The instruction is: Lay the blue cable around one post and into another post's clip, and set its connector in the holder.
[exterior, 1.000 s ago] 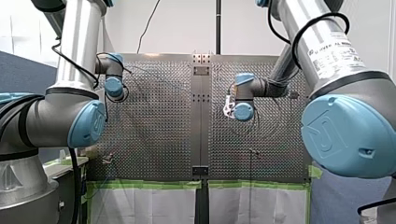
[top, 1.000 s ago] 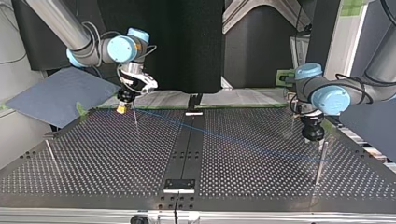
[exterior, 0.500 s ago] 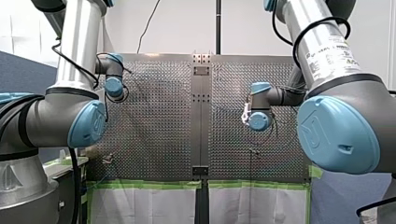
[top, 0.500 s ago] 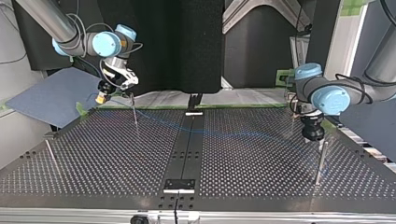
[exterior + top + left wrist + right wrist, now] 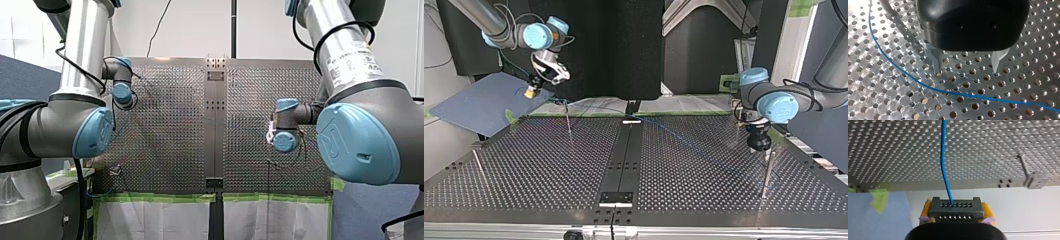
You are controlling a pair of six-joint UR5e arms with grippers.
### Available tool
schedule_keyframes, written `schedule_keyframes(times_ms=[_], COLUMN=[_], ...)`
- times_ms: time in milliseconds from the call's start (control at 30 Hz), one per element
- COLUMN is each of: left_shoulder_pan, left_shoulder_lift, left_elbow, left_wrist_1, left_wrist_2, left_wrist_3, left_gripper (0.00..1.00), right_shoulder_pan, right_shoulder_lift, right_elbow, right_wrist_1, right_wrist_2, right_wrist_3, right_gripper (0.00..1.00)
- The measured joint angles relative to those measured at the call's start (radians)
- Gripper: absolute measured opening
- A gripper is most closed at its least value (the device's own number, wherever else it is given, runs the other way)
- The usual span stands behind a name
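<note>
My right gripper (image 5: 954,218) has its yellow pads shut on the black connector (image 5: 954,208). The blue cable (image 5: 943,157) runs from the connector out over the perforated table. In the top view my right gripper (image 5: 530,92) hangs above and beyond the table's far left corner. From there the cable (image 5: 674,136) passes a thin post (image 5: 568,119) and crosses the table to a taller post (image 5: 766,172) at the right. My left gripper (image 5: 966,73) stands open just above the table, with the cable (image 5: 923,83) curving ahead of its metal fingers (image 5: 935,62), untouched.
A third post (image 5: 477,164) stands at the top view's left edge. A small block (image 5: 1036,181) with a post sits at the table's edge in the right wrist view. Green tape (image 5: 160,197) lines the table's near edge in the front view.
My right gripper has carried the connector to the top view's left and upward, past the table's far edge, and the cable has swung with it by the thin post. My left arm has stayed still.
</note>
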Motion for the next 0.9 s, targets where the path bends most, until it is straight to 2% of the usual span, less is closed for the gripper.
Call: schedule_keyframes(times_ms=[167, 367, 467, 567, 700, 900], left_shoulder_pan=[-0.001, -0.002, -0.002, -0.003, -0.004, -0.008], left_shoulder_lift=[0.000, 0.000, 0.000, 0.000, 0.000, 0.001], left_elbow=[0.000, 0.000, 0.000, 0.000, 0.000, 0.000], left_wrist_1=[-0.001, -0.002, -0.002, -0.002, -0.003, -0.003], left_wrist_2=[-0.001, -0.002, -0.002, -0.002, -0.002, -0.003], left_wrist_3=[0.000, 0.002, 0.005, 0.005, 0.009, 0.015], left_gripper=[1.00, 1.00, 1.00, 1.00, 1.00, 1.00], right_shoulder_pan=[-0.005, -0.013, -0.023, -0.038, -0.069, -0.120], right_shoulder_lift=[0.037, 0.086, 0.112, 0.142, 0.182, 0.235], right_elbow=[0.038, 0.088, 0.114, 0.145, 0.182, 0.194], right_wrist_1=[-0.039, -0.088, -0.114, -0.145, -0.184, -0.237], right_wrist_2=[-0.003, -0.005, -0.014, -0.036, -0.072, -0.124], right_wrist_3=[0.000, 0.016, 0.018, 0.014, 0.010, 0.007], right_gripper=[0.00, 0.00, 0.00, 0.00, 0.00, 0.00])
